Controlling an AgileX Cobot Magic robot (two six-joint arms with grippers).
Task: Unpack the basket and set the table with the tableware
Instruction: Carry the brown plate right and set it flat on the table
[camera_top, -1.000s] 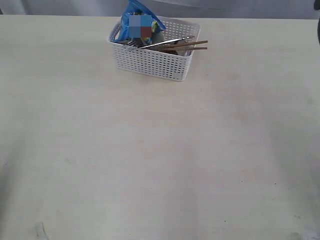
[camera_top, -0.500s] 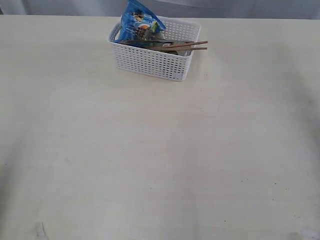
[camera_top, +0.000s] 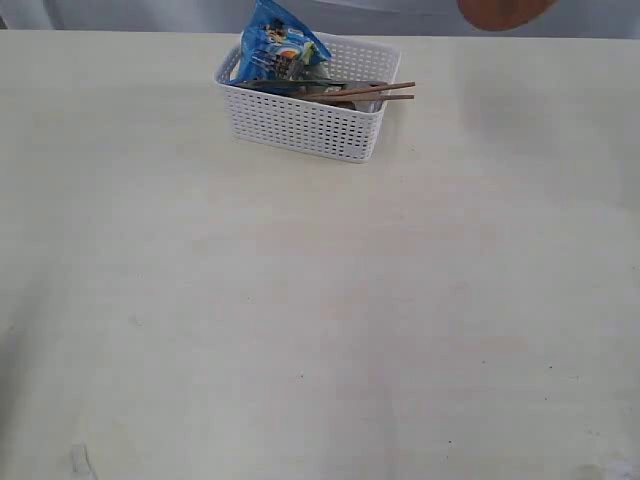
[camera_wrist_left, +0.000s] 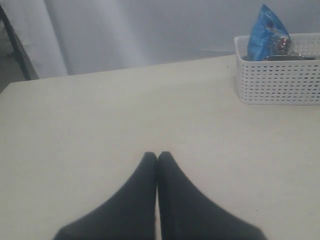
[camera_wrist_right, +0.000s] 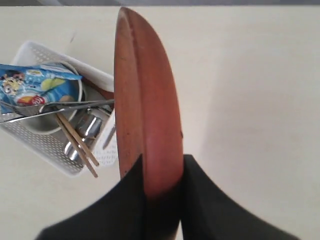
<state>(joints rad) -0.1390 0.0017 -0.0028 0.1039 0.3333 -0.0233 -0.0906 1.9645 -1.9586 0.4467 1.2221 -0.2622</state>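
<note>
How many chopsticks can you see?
2. Both chopsticks lie side by side in the basket, ends sticking out over its rim. More might be hidden under the snack bag.

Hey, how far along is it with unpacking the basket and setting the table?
Done: nothing is laid on the table yet. In hand: the right jaws clamp the plate edge-on, out of the basket. Left: chopsticks, bowl, cup and steel cutlery sit in the basket beside the snack bag; the left jaws are shut, empty.
</note>
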